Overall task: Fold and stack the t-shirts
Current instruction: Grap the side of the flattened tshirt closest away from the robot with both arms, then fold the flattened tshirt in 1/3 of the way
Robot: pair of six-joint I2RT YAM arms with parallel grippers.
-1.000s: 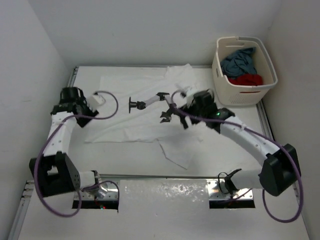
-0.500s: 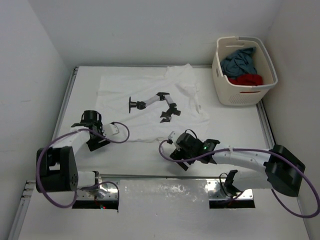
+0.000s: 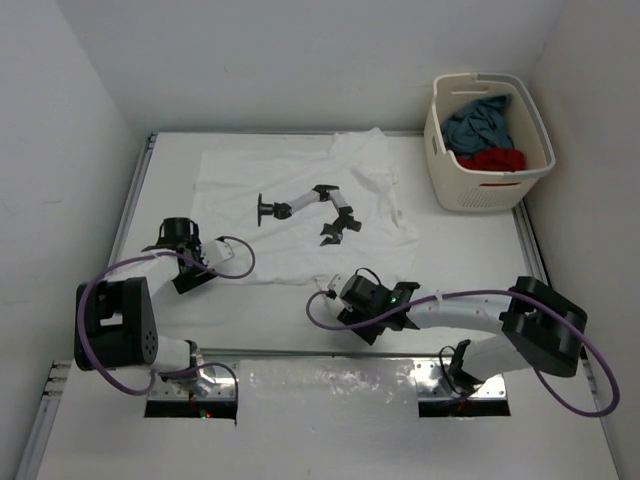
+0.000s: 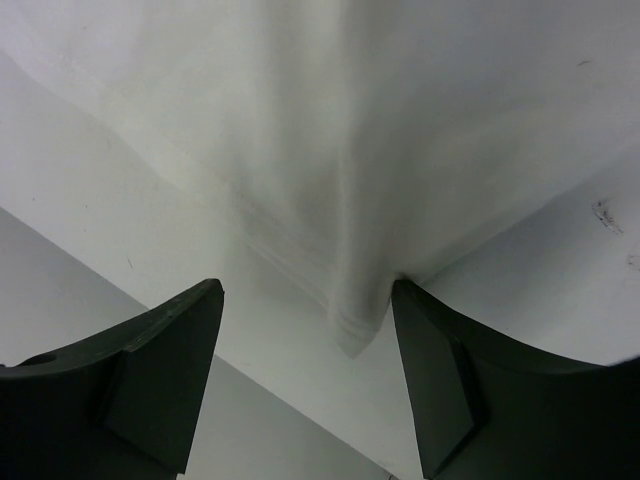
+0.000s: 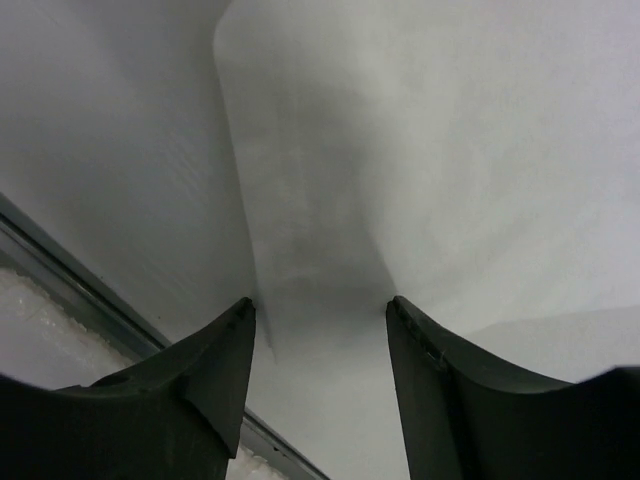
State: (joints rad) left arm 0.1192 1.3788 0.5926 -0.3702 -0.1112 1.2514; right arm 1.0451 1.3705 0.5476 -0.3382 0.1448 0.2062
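Top external view: shows white t-shirt [image 3: 300, 180] spread flat on table [image 3: 470, 255], black markings up, just beyond both grippers. Puts left gripper [image 3: 190, 276] low at the shirt's near left corner and right gripper [image 3: 345, 305] low at the near sleeve. Left wrist view: shows fingers [image 4: 160, 370] standing well apart, with the hemmed corner of white cloth lying loose between them and closer to one finger than the other; pinches nothing, holds nothing. Right wrist view: shows fingers [image 5: 190, 380] parted too, though less widely, with a narrow strip of white cloth running away from the fingertips through the gap; straddles the cloth without clamping it. Back in top external view: places cream laundry basket [image 3: 480, 195] far beyond and to the right of right gripper, by the back corner, holding slate blue-grey t-shirt [image 3: 478, 122] heaped behind bright red t-shirt [image 3: 497, 160], both well apart from either gripper.
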